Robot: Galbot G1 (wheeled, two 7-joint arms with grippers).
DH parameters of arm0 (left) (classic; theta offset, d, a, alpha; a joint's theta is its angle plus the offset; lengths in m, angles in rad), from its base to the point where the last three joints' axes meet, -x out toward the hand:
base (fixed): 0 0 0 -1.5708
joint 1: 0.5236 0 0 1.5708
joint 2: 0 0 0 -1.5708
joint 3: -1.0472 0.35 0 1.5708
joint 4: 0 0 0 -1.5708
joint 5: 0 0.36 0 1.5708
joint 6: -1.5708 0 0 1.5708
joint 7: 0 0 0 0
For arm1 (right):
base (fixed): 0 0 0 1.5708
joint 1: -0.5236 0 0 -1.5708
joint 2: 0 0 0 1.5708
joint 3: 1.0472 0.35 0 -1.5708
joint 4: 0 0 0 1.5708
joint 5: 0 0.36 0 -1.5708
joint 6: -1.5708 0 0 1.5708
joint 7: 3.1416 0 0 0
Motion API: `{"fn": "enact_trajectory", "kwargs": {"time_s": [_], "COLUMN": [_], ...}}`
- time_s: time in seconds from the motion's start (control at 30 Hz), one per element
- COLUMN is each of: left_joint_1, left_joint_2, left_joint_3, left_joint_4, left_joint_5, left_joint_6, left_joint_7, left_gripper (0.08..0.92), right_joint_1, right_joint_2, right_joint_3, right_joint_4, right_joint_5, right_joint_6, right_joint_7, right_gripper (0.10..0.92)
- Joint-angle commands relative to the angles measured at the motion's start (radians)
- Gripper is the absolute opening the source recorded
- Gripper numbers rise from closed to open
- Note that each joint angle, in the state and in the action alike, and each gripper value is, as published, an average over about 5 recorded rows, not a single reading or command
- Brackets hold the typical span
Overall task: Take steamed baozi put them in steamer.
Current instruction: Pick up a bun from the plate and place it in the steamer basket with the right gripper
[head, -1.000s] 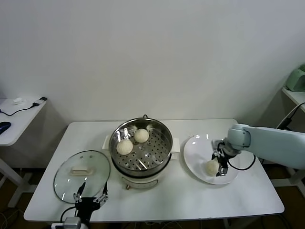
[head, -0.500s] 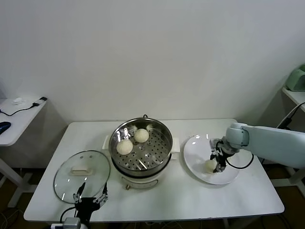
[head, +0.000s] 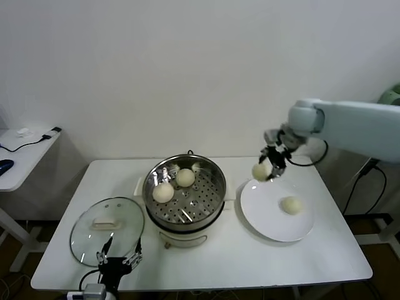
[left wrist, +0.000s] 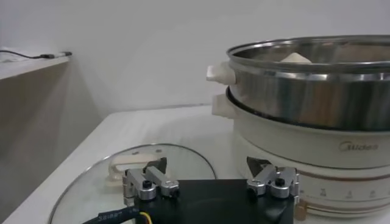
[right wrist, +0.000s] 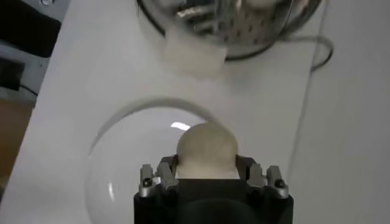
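Observation:
My right gripper (head: 267,169) hangs above the far edge of the white plate (head: 269,219), shut on one steamed baozi (head: 259,172). In the right wrist view that cream bun (right wrist: 206,146) sits between the two fingers (right wrist: 166,172), with the plate (right wrist: 122,176) below and the steamer (right wrist: 231,24) beyond. A second baozi (head: 290,205) lies on the plate. The steel steamer (head: 194,203) stands mid-table with two baozi (head: 164,192) (head: 185,177) on its perforated tray. My left gripper (head: 117,259) is parked open at the table's front edge, by the steamer (left wrist: 311,85).
A round glass lid (head: 107,222) with a white handle lies flat to the left of the steamer, just past the left gripper (left wrist: 207,173). A side table (head: 19,150) with cables stands off to the far left. The wall runs behind the table.
The right gripper closed on a baozi on the plate and lifted it up and toward the steamer. Another baozi now shows on the plate. The left arm stayed still.

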Motion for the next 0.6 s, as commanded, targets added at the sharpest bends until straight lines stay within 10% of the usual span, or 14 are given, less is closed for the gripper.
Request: {"fn": "enact_trajectory", "kwargs": {"time_s": [0.03, 0.6], "left_joint_1": [0.000, 0.006], "left_joint_2": [0.001, -0.002], "left_joint_3": [0.000, -0.012], "left_joint_4": [-0.002, -0.002], "left_joint_5": [-0.001, -0.008], "left_joint_6": [0.000, -0.005], "left_joint_7": [0.000, -0.002], "left_gripper": [0.823, 0.823], "right_joint_1": [0.112, -0.241], "right_joint_2": [0.251, 0.470], "right_joint_3": [0.110, 0.142], "right_joint_4": [0.112, -0.049], "right_joint_5": [-0.039, -0.365], "right_joint_6": [0.250, 0.558], "right_joint_7": [-0.062, -0.004], "right_gripper": [0.645, 0.642]}}
